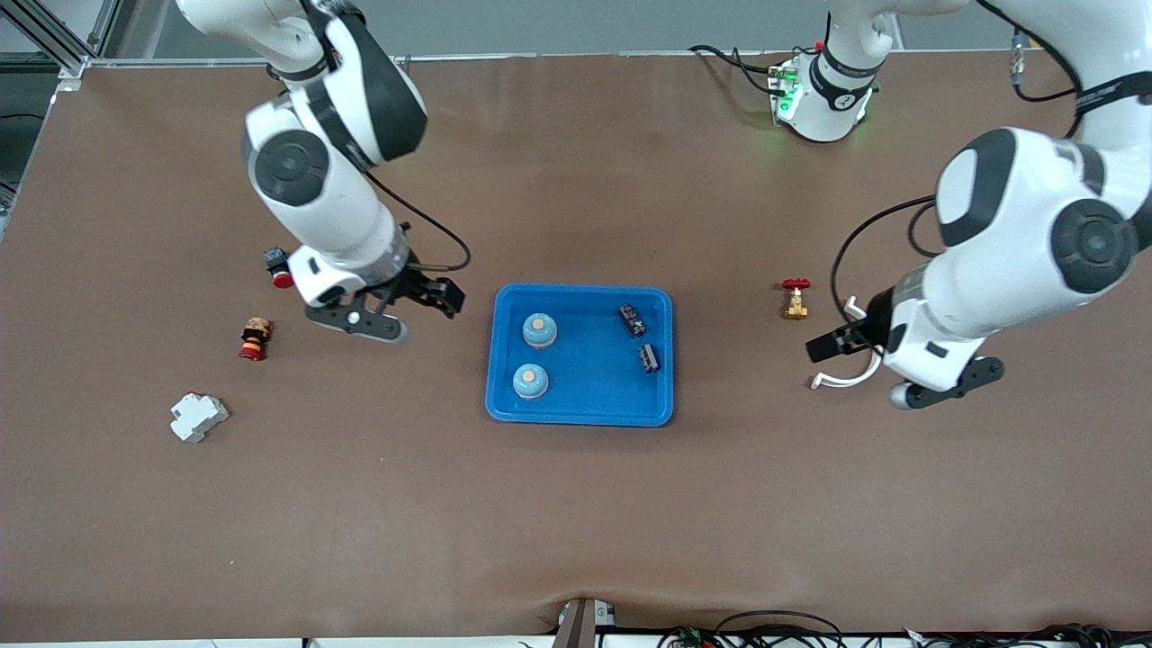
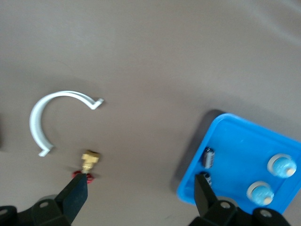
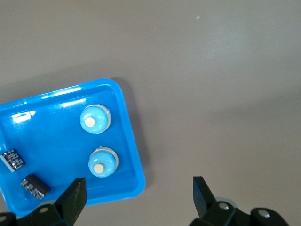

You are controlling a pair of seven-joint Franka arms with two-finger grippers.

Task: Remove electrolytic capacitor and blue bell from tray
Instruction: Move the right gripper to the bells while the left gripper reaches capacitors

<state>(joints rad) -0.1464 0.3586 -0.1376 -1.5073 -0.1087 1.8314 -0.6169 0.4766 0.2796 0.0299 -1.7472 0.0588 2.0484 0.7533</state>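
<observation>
We see a blue tray (image 1: 581, 409) in the middle of the brown table (image 1: 576, 522). Two blue bells (image 1: 539, 330) sit in it on the side toward the right arm's end, and two small black capacitors (image 1: 632, 319) lie in it on the side toward the left arm's end. The right gripper (image 1: 430, 298) hangs over the bare table just beside the tray, close to the bells. Its fingers are wide apart and hold nothing. The left gripper (image 1: 832, 346) hangs over the table near the tray's capacitor side, and it is wide open with nothing in it too. A white curved clip (image 1: 846, 378) lies right by the left gripper, and a little brass valve with a red handle (image 1: 796, 298) sits near it.
</observation>
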